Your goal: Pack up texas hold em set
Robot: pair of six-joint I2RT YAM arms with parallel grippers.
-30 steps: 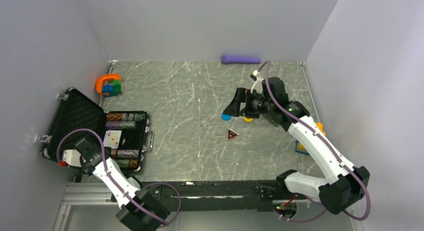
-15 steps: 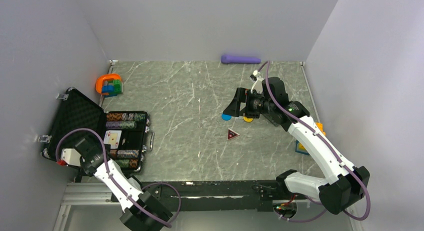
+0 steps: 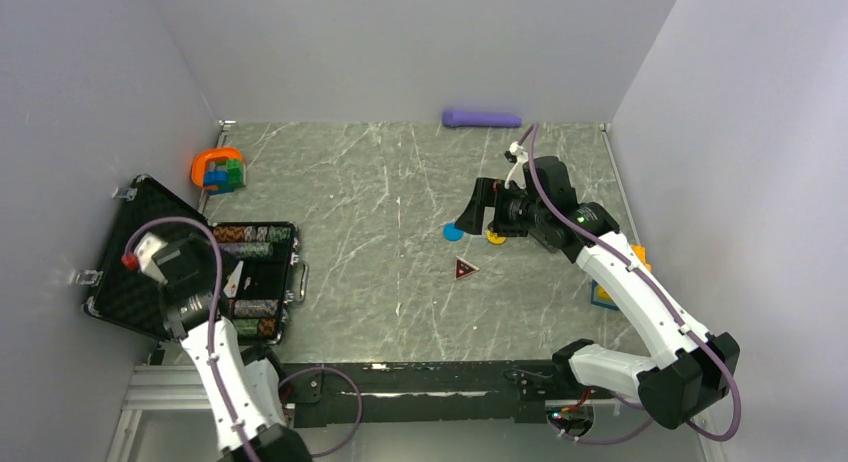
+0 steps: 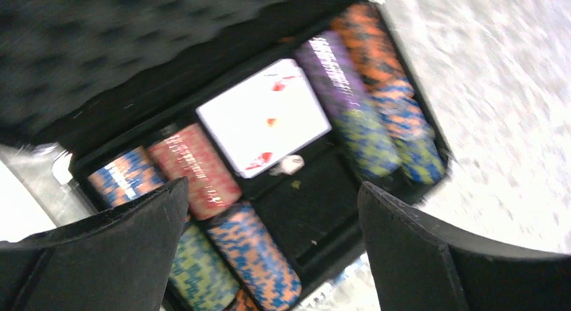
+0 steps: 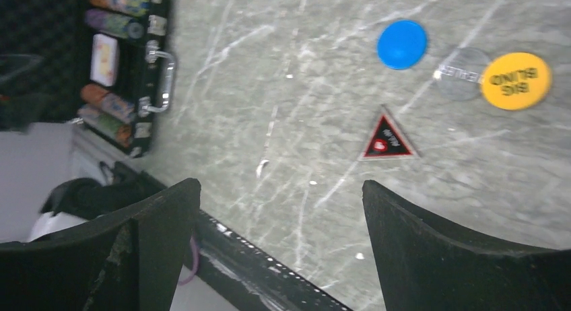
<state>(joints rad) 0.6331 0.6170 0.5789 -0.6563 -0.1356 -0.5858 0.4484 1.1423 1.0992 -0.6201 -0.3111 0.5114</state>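
The black foam-lined case [image 3: 135, 244] lies open at the left, with striped chip stacks [image 3: 243, 249] and a card deck [image 3: 236, 278] in its tray. In the left wrist view the cards [image 4: 264, 116] lie between the chip rows [image 4: 367, 126]. My left gripper [image 3: 205, 284] hovers above the tray, open and empty [image 4: 273, 190]. My right gripper [image 3: 478, 210] is open and empty [image 5: 281, 186], held above the blue disc [image 3: 454, 233] and the yellow disc [image 3: 496, 238]. The dark red triangle [image 3: 465, 269] lies nearer. The right wrist view shows the blue disc [image 5: 402, 44], the yellow disc [image 5: 516, 81], a clear disc [image 5: 460, 73] and the triangle [image 5: 386, 139].
An orange ring toy with coloured blocks [image 3: 218, 169] sits at the back left. A purple cylinder [image 3: 482, 118] lies by the back wall. An orange and blue object [image 3: 603, 294] sits behind my right arm. Grey walls close in three sides.
My left arm has risen from the case's near left corner and now hangs over the open tray. My right gripper has shifted slightly to the right.
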